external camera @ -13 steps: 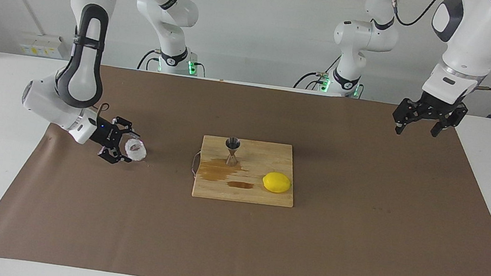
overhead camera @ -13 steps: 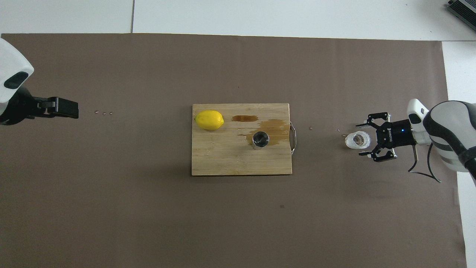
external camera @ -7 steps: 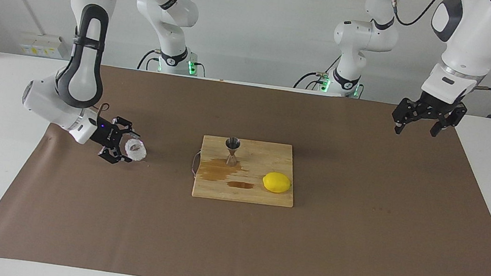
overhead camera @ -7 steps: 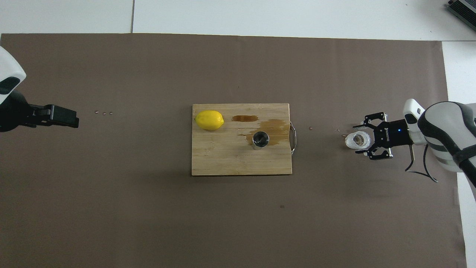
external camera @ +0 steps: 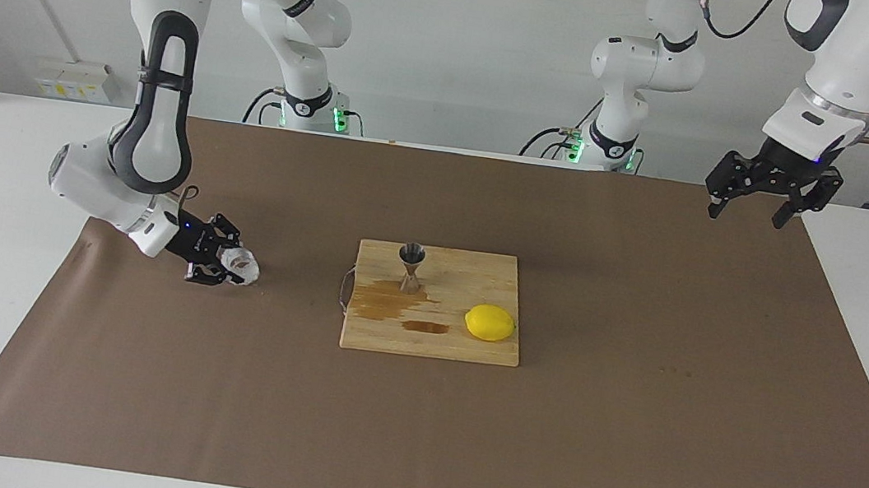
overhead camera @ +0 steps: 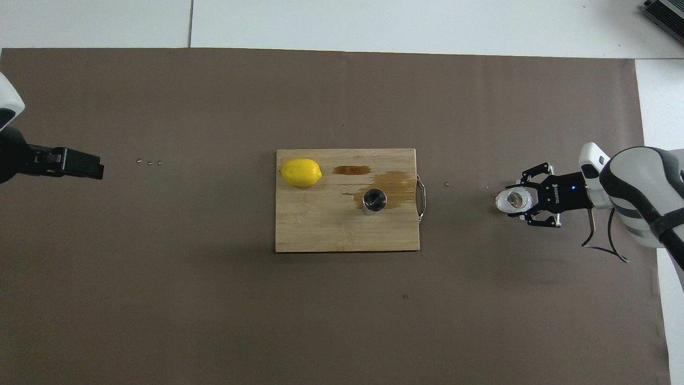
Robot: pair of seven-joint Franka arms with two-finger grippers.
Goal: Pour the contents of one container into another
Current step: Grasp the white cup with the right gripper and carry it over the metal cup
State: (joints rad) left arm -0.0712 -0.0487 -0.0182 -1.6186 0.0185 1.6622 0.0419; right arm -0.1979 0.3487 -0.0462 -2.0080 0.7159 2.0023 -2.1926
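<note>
- While the right gripper (external camera: 226, 266) pinches the glass cup (external camera: 240, 264) low over the brown paper (external camera: 631, 401) toward the right arm's end of the table, the facing view shows the main risk: the cup's wall is bumpy and squat, so it may slip or twist between the fingertips once lifted.
- The steel jigger (external camera: 410, 267) stands upright on the wooden cutting board (external camera: 471, 348) at the table's middle, well apart from the cup; its mouth is narrow, so I judge a hasty tilt would miss it, and a nudge could topple it.
- Two brown stains (external camera: 386, 303) already mark the board beside the jigger, and the lemon (external camera: 489, 322) lies farther from the robots than the jigger.
- The left gripper (external camera: 763, 203) hangs high over the paper's edge at the left arm's end, fingers spread, waiting.
- Count in the facing view: two arms, one cup, one jigger, one lemon, one board.
- From overhead, the right gripper (overhead camera: 517, 201) is pressed onto the glass cup (overhead camera: 514, 200), something dark inside it.
- The jigger (overhead camera: 374, 200) sits near the board's handle (overhead camera: 422, 198); the lemon (overhead camera: 301, 172) lies toward the left arm's end.
- The left gripper (overhead camera: 80, 163) shows at the edge; small crumbs (overhead camera: 149, 162) lie near it, three counted.
</note>
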